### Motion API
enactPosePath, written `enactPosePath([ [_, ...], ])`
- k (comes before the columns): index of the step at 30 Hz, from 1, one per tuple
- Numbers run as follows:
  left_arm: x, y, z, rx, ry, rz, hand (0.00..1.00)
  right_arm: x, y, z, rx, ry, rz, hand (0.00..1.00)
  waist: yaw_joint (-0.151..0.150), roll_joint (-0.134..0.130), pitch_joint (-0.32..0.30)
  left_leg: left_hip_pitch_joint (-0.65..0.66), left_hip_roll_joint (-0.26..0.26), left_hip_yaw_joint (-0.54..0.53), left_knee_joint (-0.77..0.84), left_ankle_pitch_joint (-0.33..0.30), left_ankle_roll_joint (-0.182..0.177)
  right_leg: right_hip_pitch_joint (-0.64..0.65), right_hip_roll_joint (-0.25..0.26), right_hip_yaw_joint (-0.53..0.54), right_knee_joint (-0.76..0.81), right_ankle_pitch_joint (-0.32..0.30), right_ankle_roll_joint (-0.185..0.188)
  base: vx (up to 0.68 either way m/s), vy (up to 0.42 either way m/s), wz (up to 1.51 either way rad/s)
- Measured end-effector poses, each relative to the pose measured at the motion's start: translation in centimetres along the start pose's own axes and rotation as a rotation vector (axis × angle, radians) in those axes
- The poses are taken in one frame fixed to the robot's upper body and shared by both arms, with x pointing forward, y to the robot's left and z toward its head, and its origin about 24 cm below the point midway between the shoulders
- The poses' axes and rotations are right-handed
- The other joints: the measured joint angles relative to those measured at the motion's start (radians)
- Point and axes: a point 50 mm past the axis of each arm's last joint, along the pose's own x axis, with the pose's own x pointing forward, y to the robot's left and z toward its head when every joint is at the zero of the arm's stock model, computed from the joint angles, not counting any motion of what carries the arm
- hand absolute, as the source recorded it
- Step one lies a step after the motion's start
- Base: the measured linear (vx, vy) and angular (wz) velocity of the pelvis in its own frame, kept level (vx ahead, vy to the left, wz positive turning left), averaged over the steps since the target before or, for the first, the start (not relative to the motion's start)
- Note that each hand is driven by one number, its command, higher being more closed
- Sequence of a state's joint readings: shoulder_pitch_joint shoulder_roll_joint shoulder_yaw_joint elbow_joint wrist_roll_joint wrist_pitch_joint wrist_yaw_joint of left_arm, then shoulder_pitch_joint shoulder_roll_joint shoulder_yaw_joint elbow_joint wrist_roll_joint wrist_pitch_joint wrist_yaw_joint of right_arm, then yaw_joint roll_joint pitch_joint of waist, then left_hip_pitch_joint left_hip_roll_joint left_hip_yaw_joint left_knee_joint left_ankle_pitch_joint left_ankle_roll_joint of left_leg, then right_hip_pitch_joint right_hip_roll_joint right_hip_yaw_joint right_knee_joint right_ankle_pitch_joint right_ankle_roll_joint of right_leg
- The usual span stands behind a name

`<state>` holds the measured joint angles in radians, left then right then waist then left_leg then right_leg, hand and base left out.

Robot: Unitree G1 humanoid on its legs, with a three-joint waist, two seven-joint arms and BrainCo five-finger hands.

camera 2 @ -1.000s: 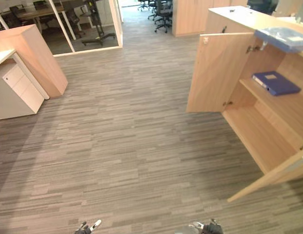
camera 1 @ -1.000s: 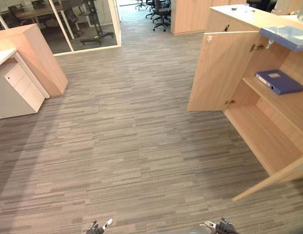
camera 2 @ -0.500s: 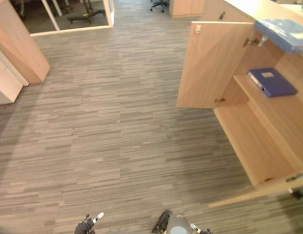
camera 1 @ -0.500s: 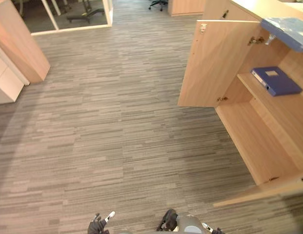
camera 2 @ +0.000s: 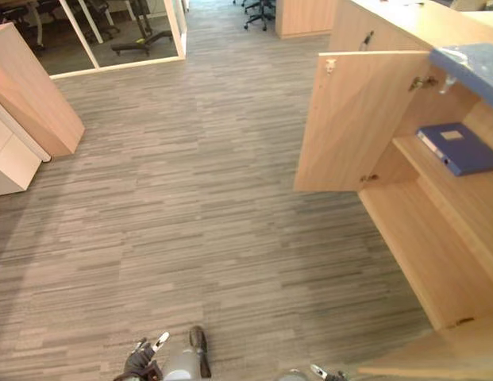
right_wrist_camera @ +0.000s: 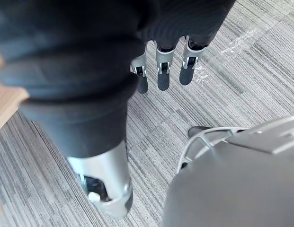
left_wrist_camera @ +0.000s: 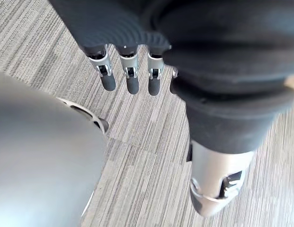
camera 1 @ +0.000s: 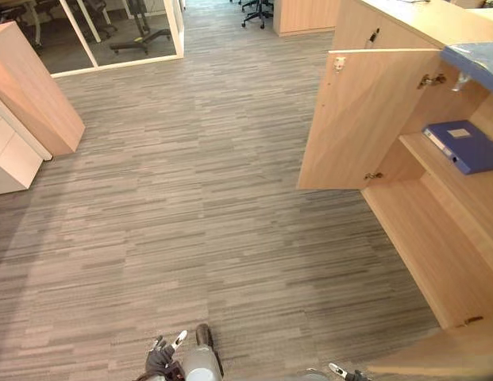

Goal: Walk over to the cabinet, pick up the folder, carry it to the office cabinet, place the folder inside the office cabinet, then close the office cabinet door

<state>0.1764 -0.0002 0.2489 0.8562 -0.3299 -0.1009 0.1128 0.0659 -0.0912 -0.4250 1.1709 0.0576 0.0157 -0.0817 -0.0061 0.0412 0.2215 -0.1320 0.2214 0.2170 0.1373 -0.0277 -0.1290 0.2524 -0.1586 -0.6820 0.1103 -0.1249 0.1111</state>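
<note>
A dark blue folder (camera 1: 464, 147) lies flat on the middle shelf of the open office cabinet (camera 1: 437, 254) at the right. The cabinet's far door (camera 1: 361, 119) stands wide open, and the near door (camera 1: 437, 357) juts out at the lower right. A pale blue folder (camera 1: 476, 63) rests on the cabinet's top edge. My left hand (camera 1: 163, 357) hangs low over the carpet, its fingers (left_wrist_camera: 128, 75) straight and empty. Beside the near door, my right hand (camera 1: 341, 371) also hangs open, with its fingers (right_wrist_camera: 163, 71) holding nothing.
A wooden cabinet (camera 1: 32, 87) and a white drawer unit (camera 1: 8, 155) stand at the left. A glass partition (camera 1: 111, 32) and office chairs (camera 1: 254, 9) are at the back. Grey striped carpet (camera 1: 190, 206) stretches between me and the office cabinet.
The whole view has shifted as I walk. The near door now sits lower in the view. The folder rests where it was, and both hands still hang empty.
</note>
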Motion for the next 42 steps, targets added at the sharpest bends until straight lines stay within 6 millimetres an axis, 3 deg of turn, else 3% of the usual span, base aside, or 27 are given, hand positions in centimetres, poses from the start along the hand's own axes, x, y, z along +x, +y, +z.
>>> enactPosePath([
  [1, 0.0, 0.2, 0.0, -0.005, 0.0, 0.01, 0.0, 0.0, 0.0, -0.1, -0.008, 0.003, 0.002, 0.0, 0.002, -0.006, -0.001, 0.009, -0.011, -0.003, -0.003, 0.052, 0.007, 0.012, -0.008, 0.008, -0.007, 0.004, 0.016, 0.29, 0.346, -0.36],
  [2, 0.0, 0.5, -0.1, -0.007, 0.008, 0.021, 0.0, -0.1, 0.2, -0.3, -0.016, 0.007, 0.009, 0.0, 0.005, -0.014, -0.017, 0.013, -0.04, -0.015, -0.007, 0.147, 0.041, 0.021, -0.029, 0.026, -0.023, 0.012, 0.043, 0.34, 0.346, -0.29],
  [3, 0.2, 1.0, 0.2, 0.007, 0.001, 0.033, 0.0, -0.2, 1.1, -0.7, -0.009, 0.016, 0.031, 0.0, 0.003, -0.05, -0.033, 0.01, -0.092, -0.003, -0.006, 0.133, 0.06, 0.019, -0.079, 0.028, -0.028, 0.021, 0.059, 0.36, 0.322, -0.21],
  [5, 0.4, 1.3, 0.8, 0.012, -0.014, 0.038, 0.0, -0.3, 1.8, -1.0, -0.002, 0.026, 0.049, 0.0, 0.004, -0.092, -0.04, 0.006, -0.147, 0.018, 0.008, 0.114, 0.096, 0.012, -0.139, 0.031, -0.02, 0.033, 0.074, 0.39, 0.269, 0.02],
  [6, 0.4, 1.6, 1.0, 0.018, -0.018, 0.046, 0.0, -0.3, 2.1, -1.1, 0.001, 0.029, 0.055, 0.0, 0.006, -0.106, -0.047, 0.016, -0.191, 0.036, 0.01, 0.081, 0.117, 0.005, -0.192, 0.052, 0.006, 0.044, 0.082, 0.37, 0.272, 0.01],
  [8, 0.4, 1.7, 0.8, 0.018, -0.012, 0.051, 0.0, -0.3, 2.2, -0.7, 0.002, 0.015, 0.063, 0.0, 0.017, -0.102, -0.05, 0.043, -0.224, 0.059, 0.006, 0.048, 0.131, -0.019, -0.246, 0.095, 0.065, 0.057, 0.082, 0.32, 0.302, -0.21],
  [9, 0.4, 1.9, 0.6, 0.023, -0.001, 0.058, 0.0, -0.3, 2.2, -0.3, -0.001, -0.004, 0.066, 0.0, 0.02, -0.093, -0.055, 0.068, -0.242, 0.07, 0.001, 0.025, 0.143, -0.044, -0.286, 0.125, 0.146, 0.073, 0.07, 0.36, 0.353, -0.29],
  [11, 0.3, 2.0, 0.4, 0.031, 0.007, 0.064, 0.0, -0.2, 1.8, 0.5, -0.021, -0.035, 0.056, 0.0, 0.019, -0.084, -0.06, 0.12, -0.26, 0.075, -0.017, -0.005, 0.152, -0.095, -0.353, 0.131, 0.322, 0.113, 0.009, 0.29, 0.281, -0.11],
  [12, 0.3, 1.9, 0.2, 0.043, 0.012, 0.059, 0.0, -0.1, 1.6, 1.6, -0.052, -0.074, 0.056, 0.0, 0.018, -0.076, -0.059, 0.157, -0.267, 0.074, -0.031, -0.019, 0.162, -0.129, -0.405, 0.109, 0.454, 0.159, -0.071, 0.22, 0.221, 0.03],
  [13, 0.2, 1.9, 0.2, 0.054, 0.012, 0.055, 0.0, -0.1, 1.8, 2.2, -0.072, -0.09, 0.061, 0.0, 0.017, -0.075, -0.058, 0.171, -0.268, 0.073, -0.036, -0.025, 0.169, -0.148, -0.433, 0.094, 0.534, 0.169, -0.109, 0.2, 0.199, 0.07],
  [14, 0.3, 1.9, 0.2, 0.071, 0.013, 0.049, 0.0, 0.0, 2.7, 4.0, -0.1, -0.131, 0.084, 0.0, 0.016, -0.074, -0.055, 0.2, -0.27, 0.071, -0.049, -0.03, 0.177, -0.189, -0.475, 0.045, 0.697, 0.16, -0.149, 0.15, 0.082, 0.08],
  [15, 0.3, 1.7, 0.3, 0.095, 0.013, 0.038, 0.0, -0.1, 3.8, 5.4, -0.115, -0.17, 0.111, 0.0, 0.01, -0.072, -0.05, 0.232, -0.268, 0.064, -0.064, -0.031, 0.178, -0.216, -0.491, -0.002, 0.804, 0.116, -0.146, 0.13, 0.037, 0.1],
  [18, 0.3, 1.1, 0.2, 0.137, 0.014, 0.01, 0.0, -0.6, 5.7, 6.7, -0.105, -0.233, 0.162, 0.0, 0.01, -0.055, -0.041, 0.294, -0.249, 0.058, -0.091, -0.033, 0.176, -0.266, -0.445, -0.072, 0.829, -0.021, -0.078, 0.1, -0.086, 0.16],
  [20, 0.3, 0.8, 0.2, 0.14, 0.012, 0.001, 0.0, -0.5, 5.6, 6.2, -0.104, -0.22, 0.161, 0.0, 0.005, -0.047, -0.022, 0.322, -0.232, 0.065, -0.096, -0.038, 0.168, -0.302, -0.419, -0.118, 0.741, -0.041, -0.066, 0.1, -0.196, -0.01],
  [21, 0.3, 0.8, 0.2, 0.141, 0.01, 0.0, 0.0, -0.5, 5.3, 5.6, -0.105, -0.205, 0.154, 0.0, 0.004, -0.051, -0.015, 0.336, -0.223, 0.071, -0.095, -0.043, 0.152, -0.322, -0.388, -0.129, 0.634, -0.026, -0.07, 0.09, -0.243, -0.23],
  [22, 0.3, 1.1, 0.3, 0.144, 0.004, 0.006, 0.0, -0.5, 5.1, 5.4, -0.104, -0.21, 0.15, 0.0, 0.006, -0.064, -0.01, 0.346, -0.228, 0.081, -0.096, -0.051, 0.135, -0.338, -0.362, -0.141, 0.517, 0.03, -0.086, 0.09, -0.243, -0.62],
  [23, 0.3, 1.1, 0.3, 0.149, 0.007, 0.009, 0.0, -0.4, 4.7, 5.6, -0.115, -0.204, 0.139, 0.0, 0.013, -0.059, -0.005, 0.359, -0.228, 0.109, -0.112, -0.059, 0.113, -0.326, -0.326, -0.14, 0.458, -0.007, -0.111, 0.09, -0.203, -0.79],
  [24, 0.3, 0.8, -0.1, 0.158, 0.021, 0.001, 0.0, -0.3, 4.1, 6.0, -0.121, -0.212, 0.125, 0.0, 0.003, -0.037, -0.003, 0.358, -0.207, 0.126, -0.126, -0.056, 0.103, -0.33, -0.292, -0.14, 0.422, -0.009, -0.114, 0.1, -0.188, -0.73],
  [25, 0.3, 0.4, -0.3, 0.168, 0.028, -0.007, 0.0, -0.2, 3.5, 6.0, -0.124, -0.211, 0.11, 0.0, -0.019, -0.028, 0.004, 0.36, -0.203, 0.133, -0.139, -0.051, 0.094, -0.338, -0.276, -0.143, 0.41, -0.011, -0.115, 0.08, -0.122, -0.36],
  [30, 0.6, -0.5, 0.2, 0.217, 0.021, -0.046, 0.0, 0.1, 1.5, 3.3, -0.073, -0.112, 0.06, 0.0, -0.021, -0.045, 0.007, 0.366, -0.18, 0.152, -0.17, -0.042, 0.074, -0.336, -0.224, -0.142, 0.363, -0.015, -0.128, 0.03, -0.051, -0.12],
  [35, 0.5, -0.4, -0.3, 0.236, 0.044, -0.048, 0.0, 0.0, 1.2, 1.4, 0.031, -0.047, 0.04, 0.0, -0.027, -0.036, -0.037, 0.362, -0.137, 0.158, -0.17, -0.073, 0.052, -0.319, -0.154, -0.149, 0.297, -0.011, -0.115, 0.05, 0.015, -0.03],
  [38, 0.5, -0.2, -0.4, 0.232, 0.051, -0.046, 0.0, -0.1, 1.0, 0.2, 0.096, -0.012, 0.034, 0.0, -0.024, -0.03, -0.059, 0.303, -0.051, 0.171, 0.043, -0.168, 0.016, -0.273, -0.079, -0.154, 0.223, -0.018, -0.114, 0.14, -0.065, -0.1],
  [39, 0.6, -0.2, -0.3, 0.23, 0.05, -0.047, 0.0, -0.1, 1.1, 0.1, 0.095, -0.008, 0.036, 0.0, -0.026, -0.033, -0.059, 0.278, -0.028, 0.172, 0.118, -0.185, 0.018, -0.26, -0.066, -0.153, 0.211, -0.018, -0.114, 0.24, -0.157, -0.23],
  [40, 0.6, -0.2, 0.0, 0.223, 0.04, -0.05, 0.0, -0.2, 1.2, -0.4, 0.103, 0.013, 0.039, 0.0, -0.024, -0.044, -0.06, 0.212, 0.031, 0.17, 0.347, -0.193, 0.016, -0.214, -0.038, -0.146, 0.168, -0.007, -0.116, 0.21, -0.126, -0.25],
  [41, 0.6, -0.2, 0.1, 0.222, 0.036, -0.049, 0.0, -0.1, 1.1, -0.5, 0.107, 0.018, 0.036, 0.0, -0.023, -0.039, -0.058, 0.196, 0.058, 0.169, 0.437, -0.186, 0.016, -0.187, -0.02, -0.138, 0.149, -0.006, -0.115, 0.24, -0.122, -0.43],
  [42, 0.6, 0.0, 0.1, 0.21, 0.032, -0.045, 0.0, -0.1, 0.9, -0.5, 0.107, 0.022, 0.03, 0.0, -0.017, -0.035, -0.047, 0.152, 0.118, 0.159, 0.619, -0.167, 0.017, -0.127, 0.011, -0.114, 0.112, -0.01, -0.12, 0.2, -0.013, -0.66],
])
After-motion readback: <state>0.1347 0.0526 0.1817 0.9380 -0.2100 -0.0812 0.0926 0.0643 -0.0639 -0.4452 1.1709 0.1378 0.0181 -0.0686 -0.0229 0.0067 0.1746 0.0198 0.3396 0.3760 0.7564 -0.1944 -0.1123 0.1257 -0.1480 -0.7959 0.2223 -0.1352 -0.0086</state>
